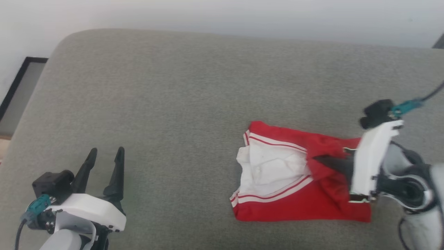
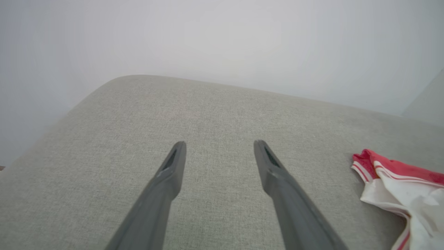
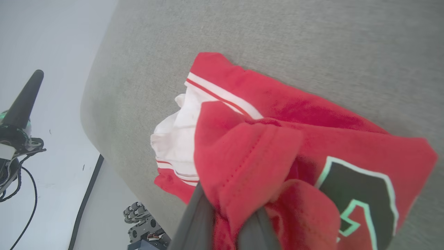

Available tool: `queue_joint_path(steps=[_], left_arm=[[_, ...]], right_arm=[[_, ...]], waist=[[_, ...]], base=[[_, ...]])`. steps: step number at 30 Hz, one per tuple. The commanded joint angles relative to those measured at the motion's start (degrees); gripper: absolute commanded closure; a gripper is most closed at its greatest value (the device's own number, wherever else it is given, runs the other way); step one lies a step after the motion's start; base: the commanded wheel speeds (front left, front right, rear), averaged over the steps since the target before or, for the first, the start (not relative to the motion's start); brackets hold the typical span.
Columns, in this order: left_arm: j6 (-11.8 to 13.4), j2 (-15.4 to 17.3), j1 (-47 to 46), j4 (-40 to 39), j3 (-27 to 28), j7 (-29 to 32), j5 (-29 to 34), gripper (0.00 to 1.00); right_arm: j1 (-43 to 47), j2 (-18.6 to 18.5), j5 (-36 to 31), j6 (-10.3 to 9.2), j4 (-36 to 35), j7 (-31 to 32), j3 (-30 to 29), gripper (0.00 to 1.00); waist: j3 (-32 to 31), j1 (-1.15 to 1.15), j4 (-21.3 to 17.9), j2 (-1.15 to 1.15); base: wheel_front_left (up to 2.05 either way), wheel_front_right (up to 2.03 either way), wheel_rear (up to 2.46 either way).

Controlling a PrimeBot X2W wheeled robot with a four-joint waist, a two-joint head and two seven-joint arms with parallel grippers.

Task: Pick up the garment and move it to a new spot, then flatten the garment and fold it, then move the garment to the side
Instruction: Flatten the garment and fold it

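Setting: a wide grey fabric cushion [image 1: 173,104] with rounded corners, seen from above, with a pale wall [image 1: 208,14] along its far side.
Far left edge: a black-framed panel [image 1: 17,83] stands beyond the cushion's left corner.
Garment: a red jersey T-shirt [image 1: 298,205] lies on the right half of the cushion, towards the near edge, folded into a rough rectangle.
Garment detail: a white sleeve [image 1: 270,170] with red-striped trim lies on top of its left part, and plain red cloth runs along its near and far sides.
Garment print: in the right wrist view the shirt [image 3: 242,163] shows part of a black, white-outlined figure [image 3: 360,198] on its right side.
Right gripper: the right gripper [image 1: 321,159] reaches in from the right, its dark fingers pointing left over the shirt's right part.
Right gripper state: its fingers [image 3: 197,215] are pressed together on a bunched fold of red cloth, which drapes over them and hides the tips.
Left gripper: the left gripper [image 1: 105,150] is at the near left, over bare cushion, well apart from the shirt.
Left gripper state: its two fingers [image 2: 173,166] are spread wide with nothing between them.
Left wrist view: the shirt's [image 2: 399,180] striped edge shows at the right.
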Motion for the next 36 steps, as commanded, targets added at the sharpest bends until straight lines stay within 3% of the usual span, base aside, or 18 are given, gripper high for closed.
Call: queue_joint_path(steps=[1, 11, 12, 13, 14, 18, 28, 36], left_arm=[[-0.2, 0.0, -0.8, 0.1, 0.0, 0.0, 0.8, 0.0], [-1.4, -2.2, -3.1, 2.5, -1.9, -0.1, 1.1, 0.0], [-1.4, -2.5, -3.2, 2.8, -1.9, -0.1, 1.0, 0.0], [-1.4, -2.7, -3.4, 3.0, -1.9, -0.2, 1.0, 0.0], [-1.5, -2.8, -3.5, 3.2, -1.9, -0.2, 1.0, 0.0], [-1.8, -2.8, -3.0, 4.0, -1.3, -0.4, 0.6, 0.0], [-1.7, -1.9, -0.2, 4.5, 1.2, -0.7, 0.4, 0.0], [-1.6, -0.8, 3.1, 4.4, 3.4, -0.9, 1.6, 0.0]], right_arm=[[-0.6, 0.4, -0.2, -0.02, 0.4, -0.3, 0.6, 1.0], [-6.3, 3.0, -1.0, -0.02, 8.8, -4.7, 9.2, 1.0], [-6.8, 3.0, -1.1, -0.02, 9.7, -5.3, 9.7, 0.91], [-7.4, 3.2, -1.1, -0.02, 10.6, -5.8, 10.1, 0.37], [-7.7, 3.4, -0.7, -0.02, 11.4, -6.2, 10.0, 0.0], [-8.7, 2.9, 0.1, -0.02, 11.4, -5.9, 11.4, 0.0], [-6.9, -1.7, 0.0, -0.02, 2.6, -10.2, 9.1, 0.0], [-2.8, -7.8, -2.6, -0.02, -0.4, -24.9, 6.3, 0.0]], waist=[[0.0, 0.0, 0.9, 0.0], [-0.1, 0.0, 5.3, 0.0], [-0.1, 0.0, 5.5, 0.0], [-0.2, 0.0, 5.6, 0.0], [-0.3, 0.0, 5.6, 0.0], [-0.9, 0.0, 4.7, 0.0], [-3.8, 0.0, -0.3, 0.0], [-6.5, 0.0, -5.9, 0.0]], base=[[0.0, 0.0, 0.0], [0.0, 0.0, 0.0], [0.0, 0.0, 0.0], [0.0, 0.0, 0.0], [0.0, 0.0, 0.0], [0.0, 0.0, 0.0], [0.0, 0.0, 0.0], [0.0, 0.0, 0.0]])
